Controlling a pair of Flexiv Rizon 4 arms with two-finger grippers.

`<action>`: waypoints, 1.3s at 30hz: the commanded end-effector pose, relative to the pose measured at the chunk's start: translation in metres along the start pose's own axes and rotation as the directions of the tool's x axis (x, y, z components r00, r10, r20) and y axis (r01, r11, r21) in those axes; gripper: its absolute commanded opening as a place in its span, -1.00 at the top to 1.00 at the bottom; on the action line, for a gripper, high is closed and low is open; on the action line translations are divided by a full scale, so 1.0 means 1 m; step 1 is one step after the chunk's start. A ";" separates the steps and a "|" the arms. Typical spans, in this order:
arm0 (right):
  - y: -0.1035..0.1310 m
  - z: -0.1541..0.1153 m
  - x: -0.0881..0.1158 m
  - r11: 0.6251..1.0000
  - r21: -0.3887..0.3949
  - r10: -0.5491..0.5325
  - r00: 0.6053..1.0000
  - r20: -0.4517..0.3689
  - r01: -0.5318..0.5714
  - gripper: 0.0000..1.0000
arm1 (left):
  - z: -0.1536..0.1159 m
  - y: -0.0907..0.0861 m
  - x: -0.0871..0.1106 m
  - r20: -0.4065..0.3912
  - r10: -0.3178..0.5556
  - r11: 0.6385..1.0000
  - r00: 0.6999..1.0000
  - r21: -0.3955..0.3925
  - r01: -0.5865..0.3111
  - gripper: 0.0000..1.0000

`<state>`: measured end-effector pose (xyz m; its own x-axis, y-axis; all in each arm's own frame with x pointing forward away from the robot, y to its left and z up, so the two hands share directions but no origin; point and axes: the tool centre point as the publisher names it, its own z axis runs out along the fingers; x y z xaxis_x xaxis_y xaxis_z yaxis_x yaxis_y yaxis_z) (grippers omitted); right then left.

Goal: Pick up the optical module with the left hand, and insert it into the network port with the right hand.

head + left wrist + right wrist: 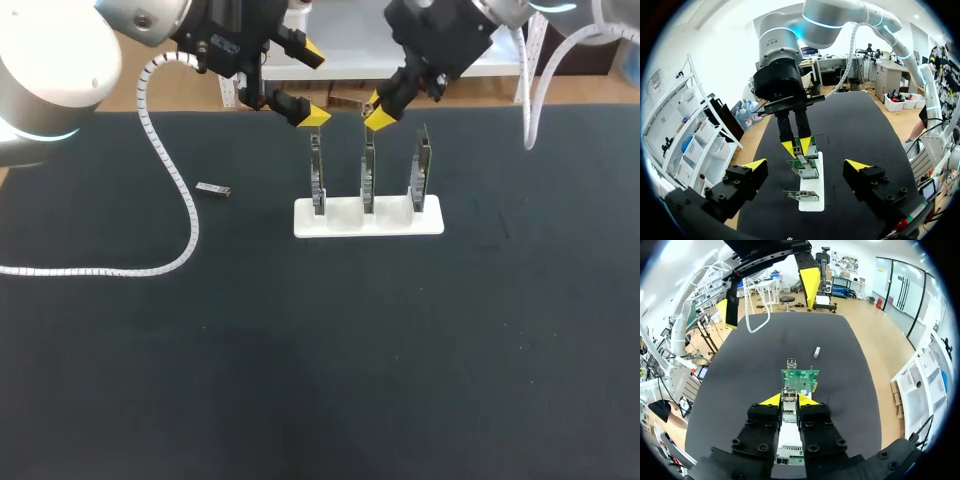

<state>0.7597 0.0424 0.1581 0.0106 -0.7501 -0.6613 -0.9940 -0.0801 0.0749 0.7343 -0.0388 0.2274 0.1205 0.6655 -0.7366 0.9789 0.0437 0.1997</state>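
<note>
Item 1: one small silver rectangular optical module (213,189), lying flat on the tabletop. It is well apart from the board stand, on its left, and near the cable. Nothing holds it.

Item 2: one white rectangular plastic stand (340,222) at mid-table, carrying three upright green circuit boards in a row: left board (317,172), middle board (368,172), right board (421,168).

Item 3: one black cloth-covered table (320,380).

Item 4: one white spiral-wrapped cable (180,190), trailing from the left arm across the table's left part.

Item 5: two grippers.
- left gripper (312,85): fingers spread wide and released, holding nothing. It is above the table's far edge, up and left of the left board.
- right gripper (378,113): directly over the top edge of the middle board. In the right wrist view another optical module, at that board's port, sits between the gripper's fingers. It clamps the module.
</note>
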 end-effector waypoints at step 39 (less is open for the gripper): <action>0.012 -0.003 -0.005 0.999 0.031 -0.025 1.000 -0.018 0.025 1.00 | 0.000 0.002 -0.002 -0.009 -0.002 1.000 1.000 0.004 0.002 -1.00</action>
<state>0.7478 0.0419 0.1615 0.0361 -0.7567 -0.6527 -0.9964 -0.0774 0.0346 0.7343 -0.0388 0.2274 0.1205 0.6655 -0.7366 0.9789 0.0437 0.1997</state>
